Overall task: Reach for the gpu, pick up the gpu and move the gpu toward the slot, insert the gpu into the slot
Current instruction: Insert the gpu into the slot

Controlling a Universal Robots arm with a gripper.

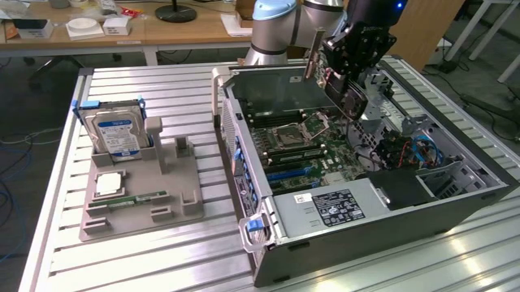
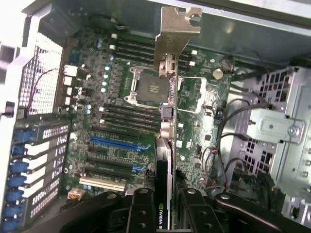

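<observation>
Pinching the gpu (image 2: 164,165) along one long edge, the gripper (image 2: 165,206) has its fingers partly closed, pressed against both faces of the card. The card looks thin, stiff and light, and probably fragile if bent, so the bare edge is the safest hold. It hangs in the upper middle of the exterior view above the open case (image 1: 366,243). Its tan bracket (image 2: 177,34) is farthest out, over the green board (image 2: 97,97).
</observation>
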